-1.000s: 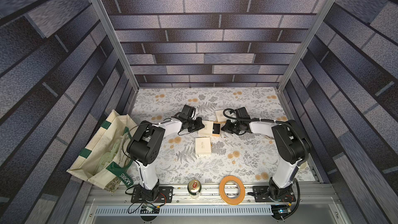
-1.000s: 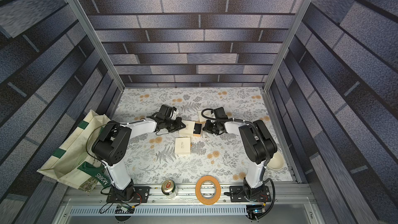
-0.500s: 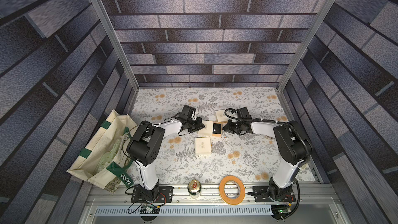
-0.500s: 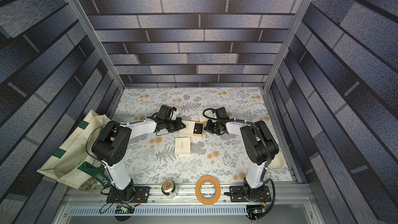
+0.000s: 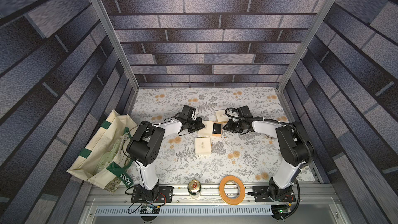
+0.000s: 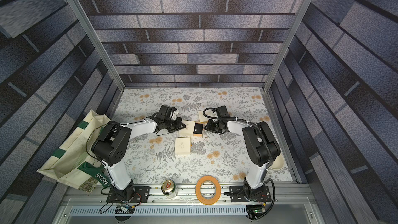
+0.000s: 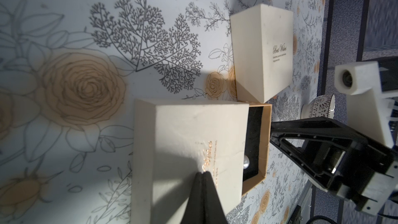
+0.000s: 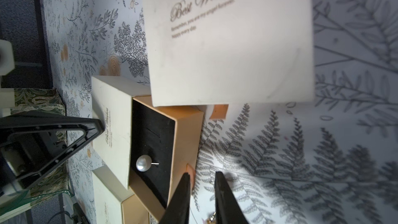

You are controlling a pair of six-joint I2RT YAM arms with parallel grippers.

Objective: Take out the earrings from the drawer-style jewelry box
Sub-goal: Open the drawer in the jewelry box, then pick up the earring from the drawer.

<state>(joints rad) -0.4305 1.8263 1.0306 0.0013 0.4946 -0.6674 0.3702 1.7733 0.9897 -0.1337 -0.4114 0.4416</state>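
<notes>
- Floral surface (image 5: 237, 154) carries the box (image 7: 189, 138), drawer (image 8: 185, 130) part-open.
- Left tool (image 7: 204, 174), pressed together, pins box; right tool (image 8: 202, 174), slightly spread, sits beside drawer front.
- Earring (image 8: 143, 163) lies inside drawer; next likely: reach in, pinch it.

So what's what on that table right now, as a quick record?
box: cream, its drawer pulled partly out
earring: one pearl stud lying on the drawer's black lining
left gripper: shut, tips on the box top
right gripper: open, beside the drawer's tab
second box: just behind the open one
third box: in front of it
also there: can, tape roll
</notes>
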